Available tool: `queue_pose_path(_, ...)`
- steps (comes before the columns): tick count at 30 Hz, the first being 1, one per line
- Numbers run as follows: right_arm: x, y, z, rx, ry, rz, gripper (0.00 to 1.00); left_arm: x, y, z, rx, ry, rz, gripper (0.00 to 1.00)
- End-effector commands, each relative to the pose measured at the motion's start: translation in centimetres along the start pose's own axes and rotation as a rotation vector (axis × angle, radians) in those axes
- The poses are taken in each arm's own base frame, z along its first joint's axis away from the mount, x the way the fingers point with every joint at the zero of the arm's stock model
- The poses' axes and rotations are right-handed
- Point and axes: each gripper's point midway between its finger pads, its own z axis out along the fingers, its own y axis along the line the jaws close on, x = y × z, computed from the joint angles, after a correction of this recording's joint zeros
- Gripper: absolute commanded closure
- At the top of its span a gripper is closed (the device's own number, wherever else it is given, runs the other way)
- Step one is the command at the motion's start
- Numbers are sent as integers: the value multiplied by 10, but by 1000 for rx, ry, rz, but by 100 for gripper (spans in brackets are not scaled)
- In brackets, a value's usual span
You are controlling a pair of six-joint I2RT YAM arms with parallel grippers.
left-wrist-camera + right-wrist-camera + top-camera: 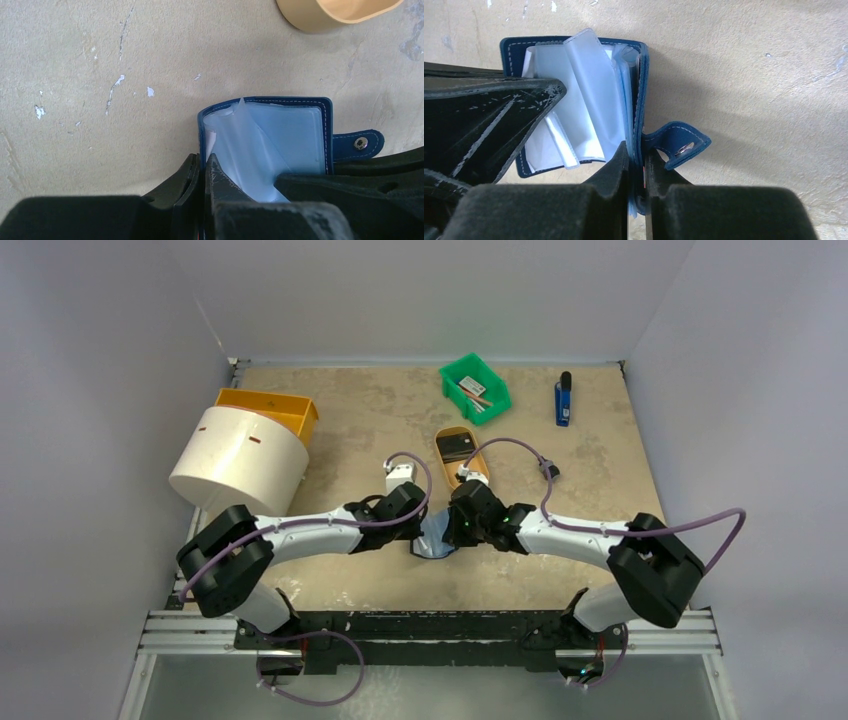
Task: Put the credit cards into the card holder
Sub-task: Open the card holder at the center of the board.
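Card holder [436, 540] noted on the table [350, 420], just on the near side of the tan oval tray [439, 448]. It lies open, with the pale plastic sleeves [280, 135] fanned upward. The left pincer [202, 164] is clenched on the holder's left cover edge. The right pincer [636, 157] is clenched on the opposite cover, just beside the snap tab [681, 142]. The holder is thus held spread between the two.

Step judged: opening and bracing the holder. No card is seen in either pincer. The credit cards cannot be picked out with certainty. A black block [458, 447] lies in the tray, and flat items are seen in the green bin [475, 387] beyond the tray, too small to tell.

Next move, as judged: one pincer would have to be released to fetch a card while the cover is pinned by the other. The sleeves are limp and overlapped, so a card edge could be caught in a wrong fold.

Room: bare table is seen left of the tray. The tray wall stands near the holder's far corner. The holder's left and right sides are crowded by both pincer bodies, so an approach from above is judged freest.
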Motion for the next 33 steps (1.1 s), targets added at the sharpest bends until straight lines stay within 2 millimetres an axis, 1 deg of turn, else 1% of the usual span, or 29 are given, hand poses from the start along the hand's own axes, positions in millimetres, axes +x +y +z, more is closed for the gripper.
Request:
queue_pose_path(1,1,11,-10,-65,0,17,80,3,11,4,-38,-19,28,100)
queue_pose_path(3,-2,12,-12,-76,-12,25,66,5,13,6,-39,-19,33,100)
queue_pose_path(5,-4,10,-13,-81,-18,42,60,7,16,7,-44,-18,36,100)
queue_pose_path(6,-5,9,-14,-83,-21,50,59,9,17,8,-46,-17,38,100)
queue_pose_path(11,-8,3,-13,-75,-28,90,57,13,19,9,-40,-12,44,100)
queue_pose_path(16,-10,-4,-13,-63,-33,121,50,16,22,9,-42,-7,51,100)
queue_pose_path(22,-16,-11,-15,-50,-58,159,47,18,24,9,-41,-4,61,100)
queue_pose_path(26,-17,-16,-15,-37,-65,180,41,17,21,9,-31,-3,61,100)
queue_pose_path(33,-17,-24,-13,-19,-63,220,40,19,21,10,-25,-2,61,100)
